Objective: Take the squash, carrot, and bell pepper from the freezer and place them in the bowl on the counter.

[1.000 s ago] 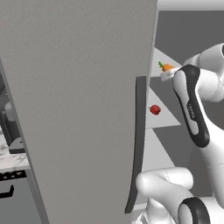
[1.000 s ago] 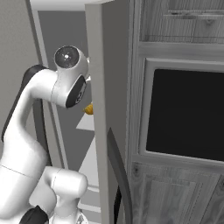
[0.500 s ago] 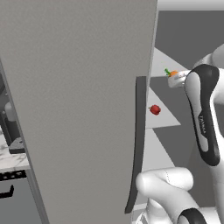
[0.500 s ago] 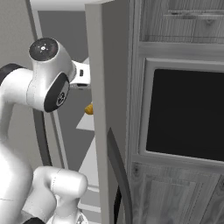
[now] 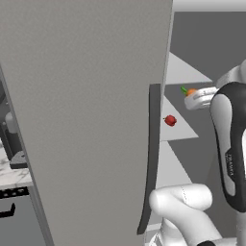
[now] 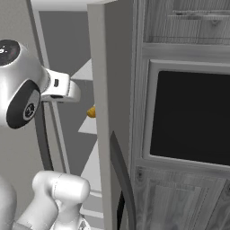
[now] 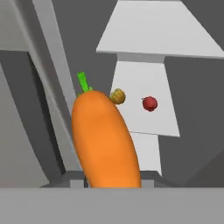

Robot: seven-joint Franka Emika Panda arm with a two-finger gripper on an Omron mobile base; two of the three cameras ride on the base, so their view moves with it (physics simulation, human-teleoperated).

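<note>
Pincer clenched on your carrot; swing out carelessly and it may clip the freezer door, knocking it loose.

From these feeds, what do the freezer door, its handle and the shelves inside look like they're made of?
Freezer door: flat matte grey with no glare, probably painted or brushed metal, though the render leaves that open. Handle: dark, smooth and curved, likely plastic or coated metal. Shelves: plain opaque white slabs, looking like plastic or enamelled sheet; the bell pepper and squash rest on one.
</note>
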